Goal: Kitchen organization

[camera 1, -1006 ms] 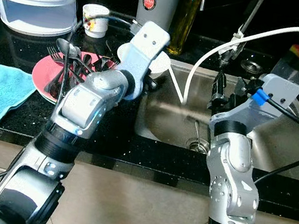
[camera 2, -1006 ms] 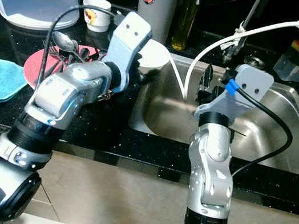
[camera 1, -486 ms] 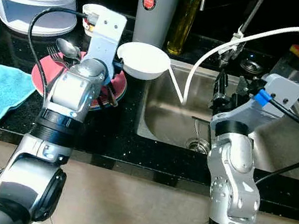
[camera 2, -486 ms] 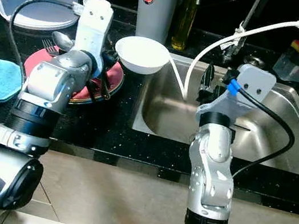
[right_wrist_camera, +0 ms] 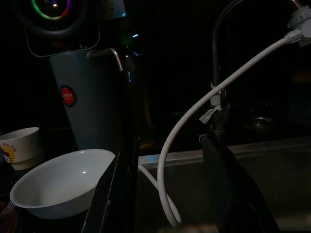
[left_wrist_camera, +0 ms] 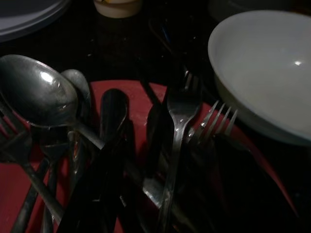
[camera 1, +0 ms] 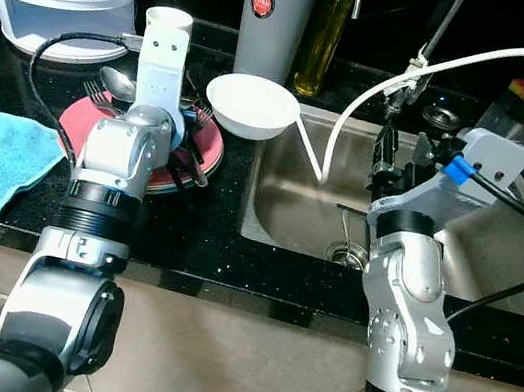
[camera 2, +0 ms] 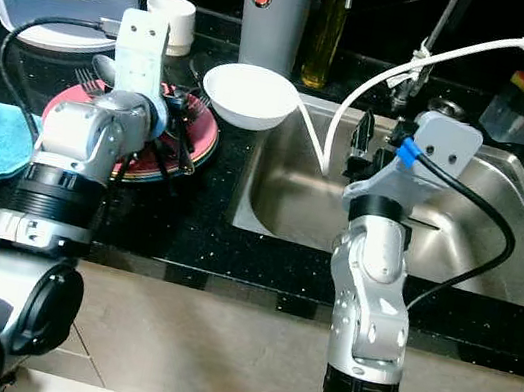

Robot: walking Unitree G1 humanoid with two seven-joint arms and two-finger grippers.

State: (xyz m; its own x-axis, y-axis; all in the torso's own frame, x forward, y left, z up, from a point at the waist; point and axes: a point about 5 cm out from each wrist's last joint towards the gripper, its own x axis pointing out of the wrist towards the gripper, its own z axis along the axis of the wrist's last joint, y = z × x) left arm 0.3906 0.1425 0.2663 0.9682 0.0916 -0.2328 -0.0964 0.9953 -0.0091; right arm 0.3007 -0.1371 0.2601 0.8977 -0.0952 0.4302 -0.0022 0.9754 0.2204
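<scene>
Two end effectors: left (camera 2: 176, 135) unclear over red plate (camera 2: 202, 145), right (right_wrist_camera: 170, 189) spread above sink (camera 1: 497, 248).

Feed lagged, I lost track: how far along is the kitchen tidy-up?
Little looks done. The cutlery lies piled on the red plate, the white bowl sits beside the sink. In hand: the left gripper is over the cutlery pile, nothing gripped. The right gripper waits open over the sink. Sorting remains.

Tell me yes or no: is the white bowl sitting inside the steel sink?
No, the white bowl rests on the black counter beside the steel sink.
</scene>
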